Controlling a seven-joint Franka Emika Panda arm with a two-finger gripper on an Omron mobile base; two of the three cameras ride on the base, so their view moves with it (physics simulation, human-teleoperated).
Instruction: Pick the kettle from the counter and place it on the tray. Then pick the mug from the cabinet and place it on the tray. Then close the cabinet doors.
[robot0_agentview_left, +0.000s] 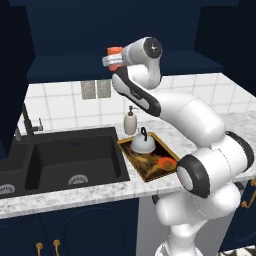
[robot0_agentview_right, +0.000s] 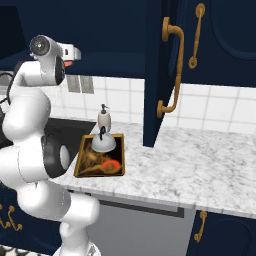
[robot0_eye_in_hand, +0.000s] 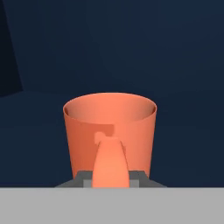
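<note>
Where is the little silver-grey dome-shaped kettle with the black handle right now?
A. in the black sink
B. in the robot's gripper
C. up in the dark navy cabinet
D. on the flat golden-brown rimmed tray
D: the silver-grey kettle stands upright on the far end of the golden-brown rimmed tray, just in front of the cream soap bottle on the marble counter.

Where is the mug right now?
The mug stands upright inside the cabinet, handle toward the tool, high above the tray holding the kettle.
</note>
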